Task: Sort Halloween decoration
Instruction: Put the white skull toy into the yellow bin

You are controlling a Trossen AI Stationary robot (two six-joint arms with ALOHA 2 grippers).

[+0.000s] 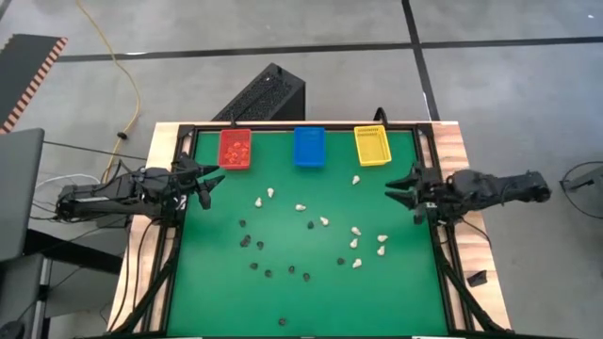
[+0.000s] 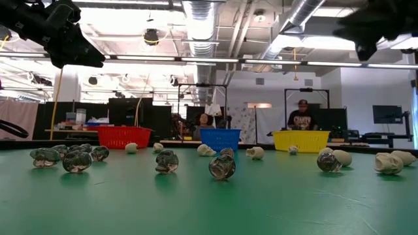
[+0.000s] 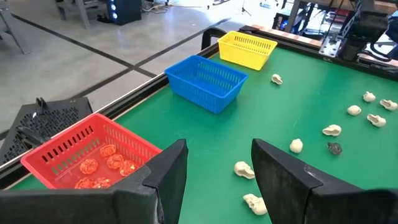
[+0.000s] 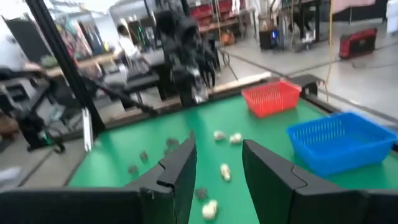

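Bright even overhead light, glaring ceiling tubes (image 2: 196, 13) in low view, right wrist view motion-blurred, soft faint shadows

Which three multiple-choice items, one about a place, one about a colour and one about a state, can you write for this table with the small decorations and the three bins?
1. Where does the blue bin stand?
A. between the red bin and the yellow bin
B. alone at the near edge
C. under the right gripper

2. Which colour are the trinkets inside the red bin?
A. black
B. cream-white
C. orange

3. How are the left gripper's fingers?
A. shut on a skull
B. apart and empty
C. shut on the bin rim

Answers:
1 A, the high view shows the three bins in a row with blue in the middle.
2 C, the left wrist view shows orange pieces on the bin floor.
3 B, the left wrist view shows green table between the fingers.
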